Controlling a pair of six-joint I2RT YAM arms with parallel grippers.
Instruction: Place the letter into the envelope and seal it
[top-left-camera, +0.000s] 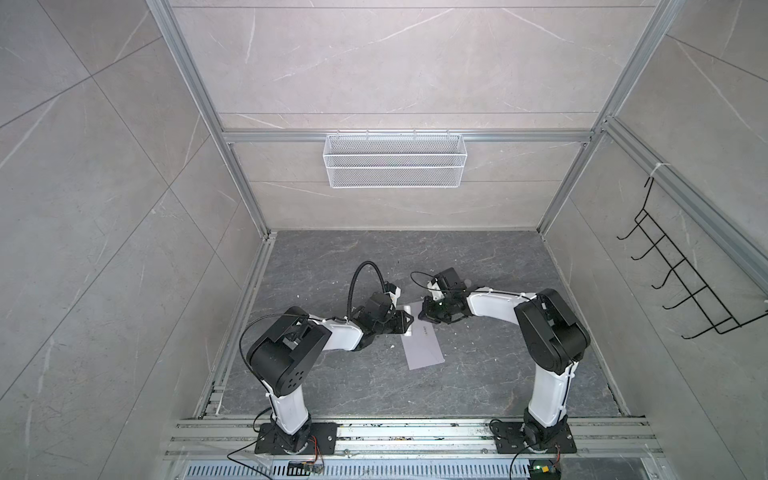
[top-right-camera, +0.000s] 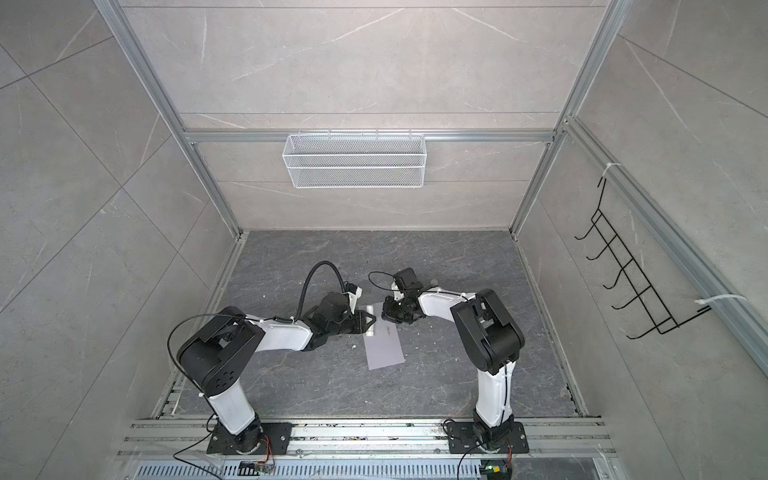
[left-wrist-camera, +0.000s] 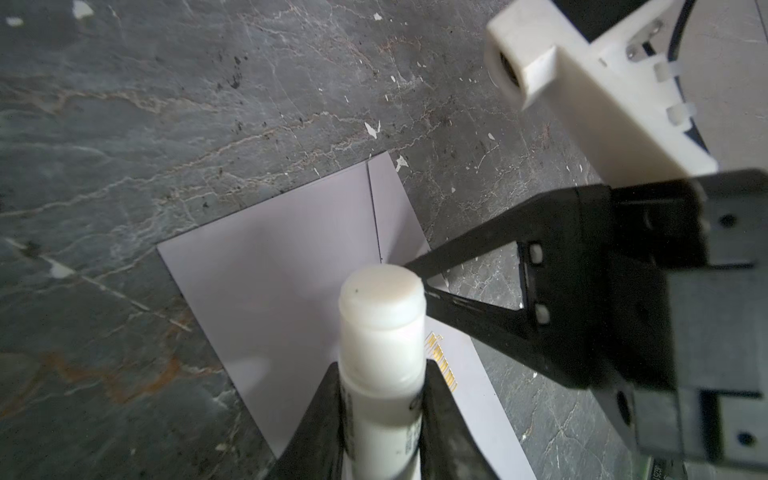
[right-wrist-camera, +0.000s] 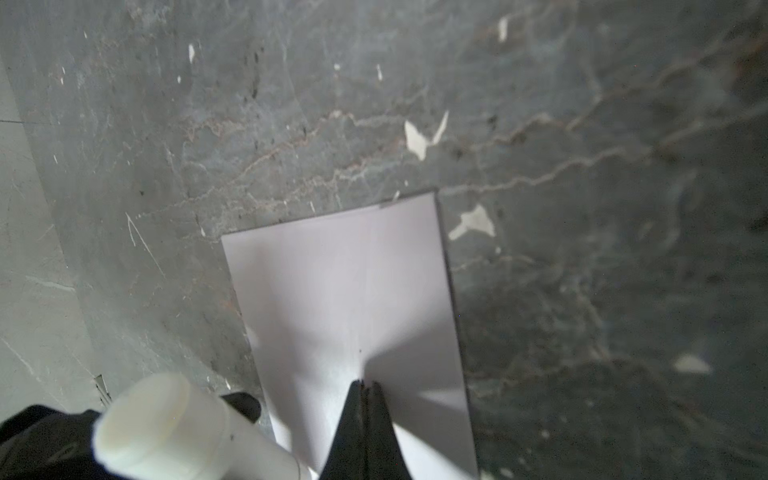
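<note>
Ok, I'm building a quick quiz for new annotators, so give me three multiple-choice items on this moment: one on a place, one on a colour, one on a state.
1. Where is the envelope?
A) lifted in the right gripper
B) flat on the dark table
C) folded in the left gripper

2. What colour is the stick in the left gripper?
A) white
B) red
C) green

3. How does the right gripper stand?
A) wide open
B) shut, tips at the envelope
C) shut on the stick

Answers:
1. B, it lies flat in both top views.
2. A, the left wrist view shows a white tube between the fingers.
3. B, the right wrist view shows the fingers pressed together over the envelope.
</note>
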